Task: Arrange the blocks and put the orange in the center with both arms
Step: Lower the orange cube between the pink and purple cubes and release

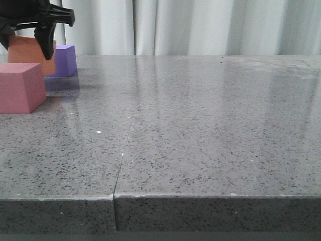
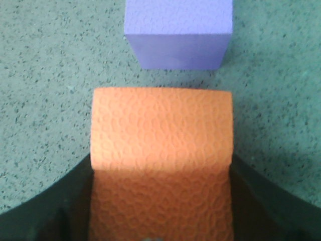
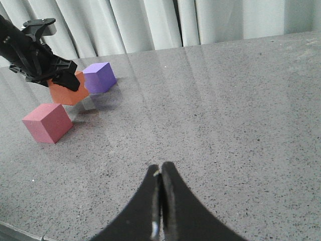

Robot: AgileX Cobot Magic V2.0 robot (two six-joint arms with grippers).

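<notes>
orange cube: you hold it in the left gripper, fingers clamped on two opposite sides; in the right wrist view it looks raised off the table and tilted. it is a cube, so no long axis.
purple cube: just beyond it, at 12 o'clock, apart.
pink cube: flat on the table, nearer you.
right gripper: fingers pressed together, holding nothing, well apart from the blocks.

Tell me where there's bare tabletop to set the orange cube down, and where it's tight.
Crowded: the far-left corner, where the left hand holds the orange cube lifted between the purple cube and the pink cube. Free: the whole table right of the cubes, and the front strip between the pink cube and the near edge. The right hand is shut, away from them.
</notes>
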